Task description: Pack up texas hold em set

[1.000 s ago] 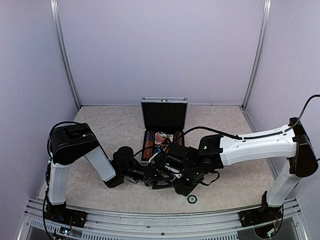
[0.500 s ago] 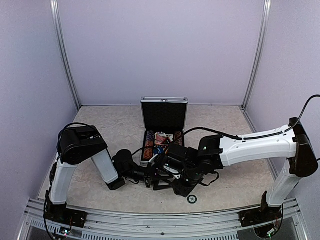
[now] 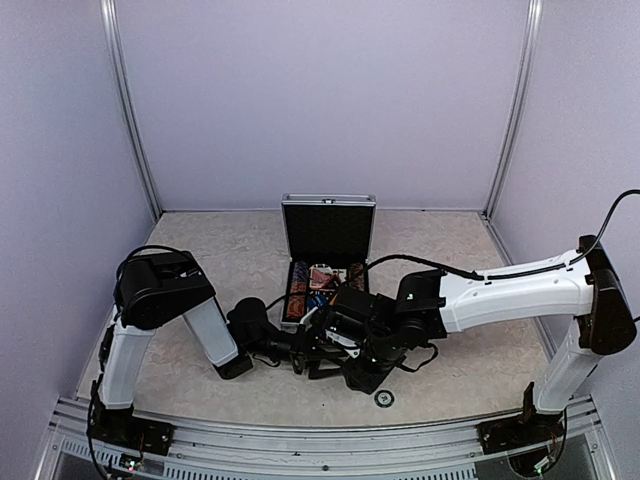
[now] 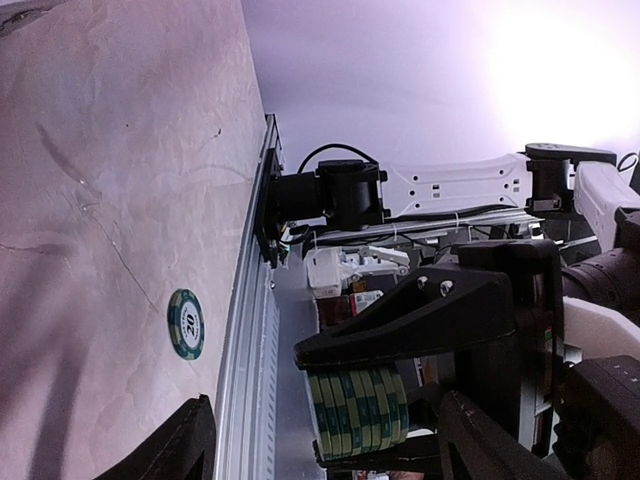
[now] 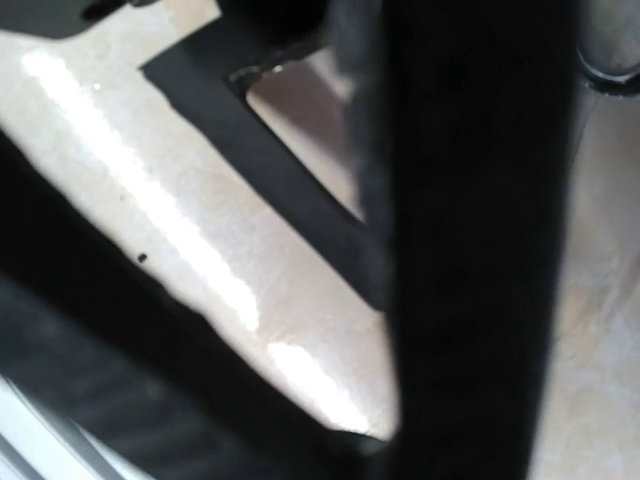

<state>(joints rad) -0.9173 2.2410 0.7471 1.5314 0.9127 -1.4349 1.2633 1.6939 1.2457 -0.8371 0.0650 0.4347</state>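
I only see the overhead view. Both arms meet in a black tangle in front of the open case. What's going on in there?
Observer: The left wrist camera shows a stack of green chips clamped in the right gripper.
Operator: And the small dot near the front rail?
Observer: It's a single green chip marked 20, lying flat on the table.
Operator: Is the left arm holding anything?
Observer: No. The left fingers stand wide apart and touch nothing.
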